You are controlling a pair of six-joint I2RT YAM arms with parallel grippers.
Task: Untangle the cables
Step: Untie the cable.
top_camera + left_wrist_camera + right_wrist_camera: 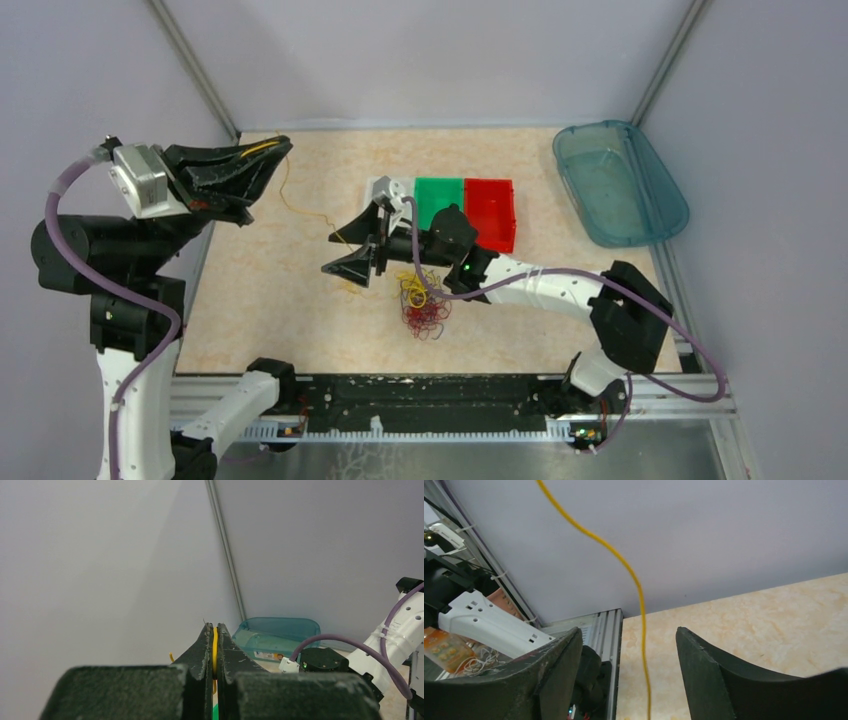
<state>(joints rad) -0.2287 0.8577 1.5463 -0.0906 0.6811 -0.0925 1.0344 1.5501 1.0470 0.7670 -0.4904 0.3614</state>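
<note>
The left pincer (280, 150), raised high over the left edge of the beige speckled table (260, 285), is pressed together on one thin yellow curly wire (642, 610). It hangs slack toward the right pincer (332, 252), which is spread, the strand passing untouched between its fingers. Light, limp and springy, the wire would likely slip unless pinched near an end. One heap of yellow and red wires (424, 308) lies on the table, too snarled to count. Three small plastic bins (438, 203) and one teal translucent tub (620, 180) stand beyond.

Soft even light — foreground seemingly blurred
</note>
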